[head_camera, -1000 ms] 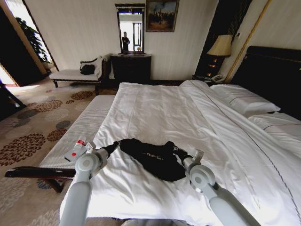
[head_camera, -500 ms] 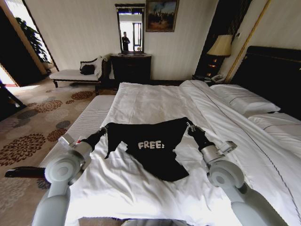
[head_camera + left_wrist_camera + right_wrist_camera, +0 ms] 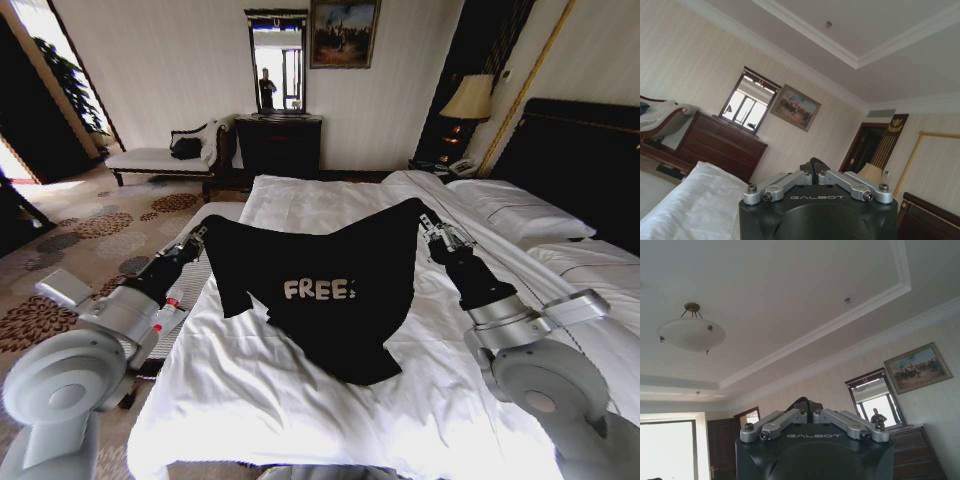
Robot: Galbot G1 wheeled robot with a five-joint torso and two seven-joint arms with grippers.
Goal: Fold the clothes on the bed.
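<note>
White bedding fills the middle of the room, the bed [image 3: 330, 215] running back toward a dark dresser [image 3: 279, 143] with a mirror [image 3: 277, 66] above it and a framed painting [image 3: 343, 32] beside that on the pale striped wall. Both arms are up and spread wide over the duvet. Left gripper [image 3: 197, 238] is out over the left edge of the mattress, fingers pinched tight on one upper corner of the black T-shirt [image 3: 320, 290]. Right gripper [image 3: 427, 220] is across from it, further toward the pillows [image 3: 518, 215], fingers clamped on the other upper corner. Between the two sets of fingertips the top edge of the shirt sags in a shallow curve, and below them the fabric hangs open, chest side facing the head camera, white "FREE!" lettering readable roughly midway between the grips. Lower down, the hem trails onto the duvet, bunched in a loose fold nearer the robot than either gripper. One sleeve dangles just beneath the left fingers. From the left wrist, the closed fingertips [image 3: 816, 172] meet with a dark scrap of cloth poking up between them. From the right wrist, same picture: fingertips [image 3: 807, 412] drawn together, a bit of black fabric caught at the join, ceiling lamp [image 3: 691, 333] overhead.
</note>
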